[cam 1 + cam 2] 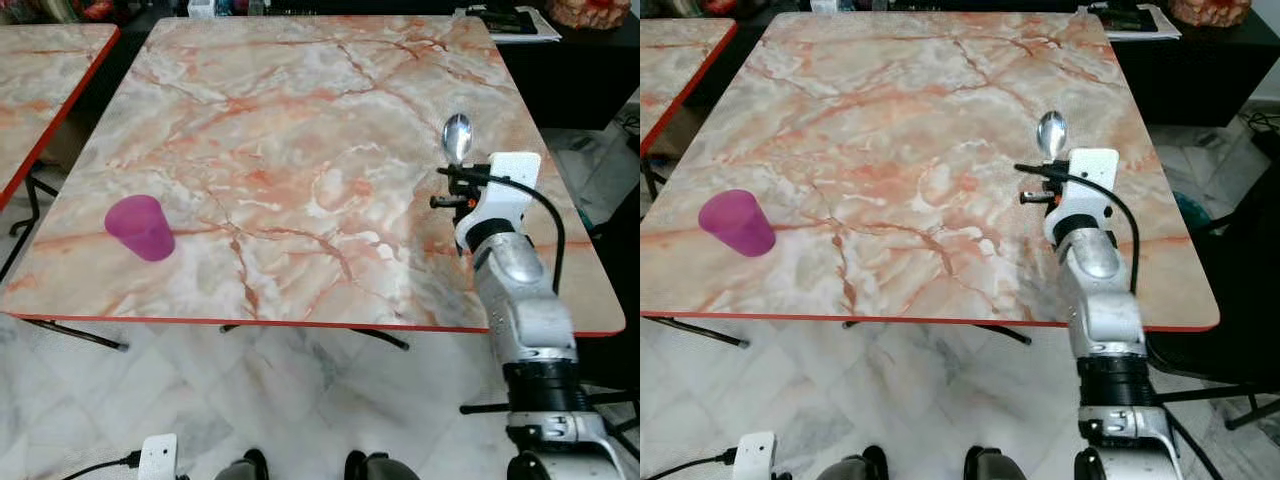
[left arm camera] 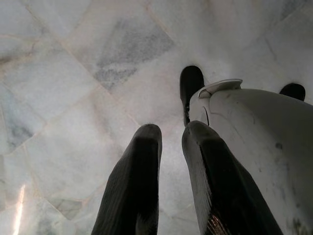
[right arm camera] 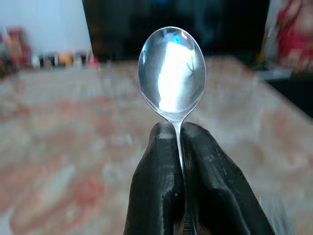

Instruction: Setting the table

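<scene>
A silver spoon point(image 1: 457, 135) sticks out forward from my right gripper point(image 3: 179, 134), which is shut on its handle; the bowl point(image 3: 171, 71) faces the wrist camera. The arm holds it over the right side of the marble table point(image 1: 300, 120). A purple cup point(image 1: 141, 227) stands upright near the table's front left corner, far from the spoon. My left gripper point(image 2: 171, 134) hangs low by my leg over the floor, its fingers point(image 2: 139, 171) close together with a thin gap and nothing between them.
A second marble table point(image 1: 40, 70) stands at the left. A dark cabinet point(image 1: 570, 70) with papers point(image 1: 515, 22) on it stands behind the right corner. White marble floor point(image 1: 250, 400) lies in front, with my feet point(image 1: 365, 467) at the bottom edge.
</scene>
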Motion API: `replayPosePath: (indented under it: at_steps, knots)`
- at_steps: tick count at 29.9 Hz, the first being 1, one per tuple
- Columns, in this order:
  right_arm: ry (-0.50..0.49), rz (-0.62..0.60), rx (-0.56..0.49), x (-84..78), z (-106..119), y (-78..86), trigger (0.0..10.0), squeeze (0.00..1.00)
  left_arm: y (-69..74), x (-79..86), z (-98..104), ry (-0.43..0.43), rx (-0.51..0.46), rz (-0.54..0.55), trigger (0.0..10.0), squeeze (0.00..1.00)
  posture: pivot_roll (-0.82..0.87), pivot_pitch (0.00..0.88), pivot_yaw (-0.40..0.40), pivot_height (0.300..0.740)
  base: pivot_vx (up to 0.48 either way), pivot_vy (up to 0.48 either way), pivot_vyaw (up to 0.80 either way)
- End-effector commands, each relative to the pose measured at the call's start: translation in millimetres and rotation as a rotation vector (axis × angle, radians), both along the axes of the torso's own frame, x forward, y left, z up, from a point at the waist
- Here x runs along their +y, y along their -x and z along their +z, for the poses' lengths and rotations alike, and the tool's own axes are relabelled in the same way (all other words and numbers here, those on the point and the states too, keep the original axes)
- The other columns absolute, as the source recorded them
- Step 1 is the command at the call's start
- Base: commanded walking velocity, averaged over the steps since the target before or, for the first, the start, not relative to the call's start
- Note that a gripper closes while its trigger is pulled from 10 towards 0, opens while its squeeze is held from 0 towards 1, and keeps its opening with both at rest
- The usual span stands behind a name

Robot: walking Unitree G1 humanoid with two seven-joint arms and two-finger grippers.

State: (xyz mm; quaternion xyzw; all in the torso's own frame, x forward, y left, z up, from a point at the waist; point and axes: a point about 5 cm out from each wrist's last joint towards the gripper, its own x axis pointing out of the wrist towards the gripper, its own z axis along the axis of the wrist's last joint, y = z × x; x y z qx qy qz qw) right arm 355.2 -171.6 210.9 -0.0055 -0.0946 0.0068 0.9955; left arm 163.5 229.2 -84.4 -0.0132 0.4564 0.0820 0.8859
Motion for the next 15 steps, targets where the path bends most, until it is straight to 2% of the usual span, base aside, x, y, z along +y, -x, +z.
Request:
replayPosePath:
  at_steps: [1, 6, 8, 10, 13, 15]
  knots:
    - [0.022, -0.025, -0.065, -0.2, 8.8, 0.1, 10.0, 0.0, 15.8, 2.4, -6.2, -0.005, 0.057, -0.008, 10.0, 0.0, -0.06, 0.093, 0.019, 0.736, 0.0, 0.0, 0.0]
    - [0.041, -0.037, -0.073, -0.3, 8.1, -1.7, 10.0, 0.0, 16.4, 2.5, -6.4, -0.006, 0.058, -0.008, 10.0, 0.0, -0.06, 0.088, 0.018, 0.736, 0.0, 0.0, 0.0]
    - [0.038, -0.057, -0.073, -6.5, 7.1, -5.5, 10.0, 0.0, 16.6, 1.2, -6.7, -0.008, 0.057, -0.022, 10.0, 0.0, -0.06, 0.024, 0.022, 0.736, 0.0, 0.0, 0.0]
    - [0.022, -0.106, -0.066, -18.3, 3.0, -8.7, 10.0, 0.0, 15.7, 0.0, -6.3, -0.01, 0.048, -0.038, 10.0, 0.0, -0.06, 0.015, 0.02, 0.736, 0.0, 0.0, 0.0]
    - [-0.02, -0.107, -0.074, -24.8, 2.0, -8.9, 10.0, 0.0, 14.7, 0.0, -5.8, -0.013, 0.037, -0.024, 10.0, 0.0, -0.06, 0.007, 0.013, 0.736, 0.0, 0.0, 0.0]
    - [-0.002, -0.102, -0.081, -25.5, 2.6, -8.8, 10.0, 0.0, 13.8, 0.0, -5.4, -0.02, 0.03, -0.018, 10.0, 0.0, -0.06, 0.003, 0.007, 0.736, 0.0, 0.0, 0.0]
